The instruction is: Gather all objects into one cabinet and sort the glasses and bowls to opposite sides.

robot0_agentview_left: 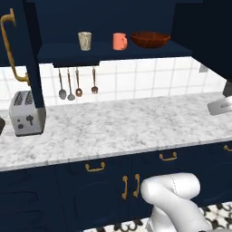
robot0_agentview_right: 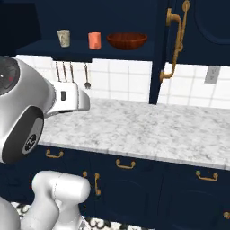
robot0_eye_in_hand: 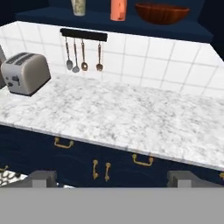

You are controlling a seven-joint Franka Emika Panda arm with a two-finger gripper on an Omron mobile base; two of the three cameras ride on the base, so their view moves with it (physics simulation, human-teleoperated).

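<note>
No brand, label or readable writing shows on any of the things here.

The gripper [robot0_eye_in_hand: 112,179] sits back from the desk [robot0_agentview_left: 122,127], its two dark finger tips far apart at the bottom of the hand view; the jaws stand wide, with nothing between them and nothing touching them. They point toward the front edge of the desk and the navy drawers below it.

The dark navy cabinet [robot0_agentview_left: 113,54] hangs above the desk with its shelf exposed. On that shelf stand three things in a row, apart from one another. At the left end in the left base view is the beige patterned cup [robot0_agentview_left: 84,41], upright. Next comes the salmon-orange mug [robot0_agentview_left: 119,41], upright too, its handle turned toward the bowl. Just beside the mug, at the right end, rests the wide reddish-brown bowl [robot0_agentview_left: 150,39]. The same order, cup, mug, bowl, reads from left to right in the right base view and in the hand view.

The cabinet's tall door [robot0_agentview_right: 197,27], with its long curved brass handle [robot0_agentview_right: 176,42], stands right of the shelf in the right base view.

Under the shelf a rail of utensils [robot0_agentview_left: 77,84] hangs against the white tiled wall. A silver toaster [robot0_agentview_left: 27,113] stands at the left end of the desk.
</note>
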